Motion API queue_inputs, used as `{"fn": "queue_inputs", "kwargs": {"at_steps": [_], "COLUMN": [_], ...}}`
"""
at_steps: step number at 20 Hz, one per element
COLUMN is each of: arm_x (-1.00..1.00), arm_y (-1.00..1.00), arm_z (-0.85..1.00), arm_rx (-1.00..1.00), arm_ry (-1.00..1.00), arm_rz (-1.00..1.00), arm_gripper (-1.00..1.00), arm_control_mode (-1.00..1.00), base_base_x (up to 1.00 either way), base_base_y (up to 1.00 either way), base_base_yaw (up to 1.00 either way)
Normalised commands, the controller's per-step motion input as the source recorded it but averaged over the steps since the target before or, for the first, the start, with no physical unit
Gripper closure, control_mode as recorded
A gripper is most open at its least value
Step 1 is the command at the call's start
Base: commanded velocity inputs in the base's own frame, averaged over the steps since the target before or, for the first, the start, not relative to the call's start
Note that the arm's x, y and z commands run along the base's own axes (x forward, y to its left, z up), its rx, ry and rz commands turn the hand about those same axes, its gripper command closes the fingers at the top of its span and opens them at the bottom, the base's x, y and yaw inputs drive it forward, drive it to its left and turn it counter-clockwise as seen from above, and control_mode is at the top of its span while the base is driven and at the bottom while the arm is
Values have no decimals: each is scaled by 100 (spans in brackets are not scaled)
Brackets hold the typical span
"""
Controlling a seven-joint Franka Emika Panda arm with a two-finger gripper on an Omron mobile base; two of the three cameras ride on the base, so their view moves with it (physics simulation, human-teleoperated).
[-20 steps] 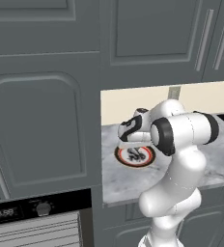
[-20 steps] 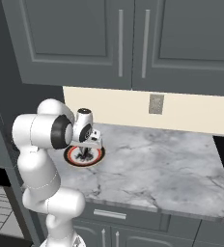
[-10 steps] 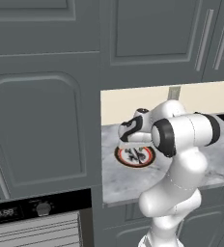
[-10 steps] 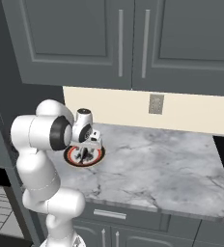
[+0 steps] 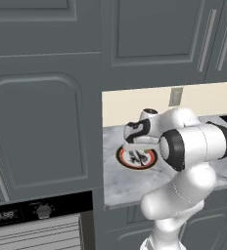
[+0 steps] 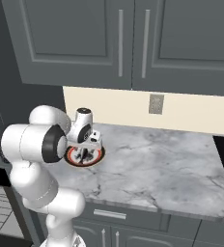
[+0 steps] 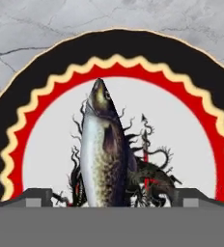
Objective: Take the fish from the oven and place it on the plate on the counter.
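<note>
Pincer (image 7: 112, 198) tips apart w/ slim speckled fish (image 7: 103, 154) btwn, on round scallop-rimmed plate (image 7: 46, 96).

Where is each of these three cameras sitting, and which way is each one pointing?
Left base view: behind the arm on its left, facing the counter and oven; the arm rises at lower right.
Right base view: behind on its right, facing the same counter; the arm rises at lower left.
Hand view: on the hand, looking down past the pincer at the fish.
All three share the plate.
</note>
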Motion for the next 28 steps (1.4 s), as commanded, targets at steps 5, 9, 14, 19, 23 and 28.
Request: {"fn": "queue_inputs", "kwargs": {"at_steps": [5, 9, 14, 19, 23, 28], "arm_x": [-98, -97, -79, -62, -76, -72], "arm_y": [-39, -40, -26, -13, -2, 0], "arm_z": [4, 47, 99, 100, 100, 100], "arm_rx": [12, 14, 7, 0, 0, 0], "arm_ry": [-20, -24, -8, 3, 9, 17], "arm_rz": [-1, 0, 2, 7, 2, 0], "arm_gripper": [-100, -100, -100, -100, -100, -100], "arm_control_mode": [-100, -100, -100, -100, -100, -100], "base_base_x": [0, 0, 0, 0, 0, 0], "base_base_y": [0, 0, 0, 0, 0, 0], "base_base_yaw": [0, 0, 0, 0, 0, 0]}}
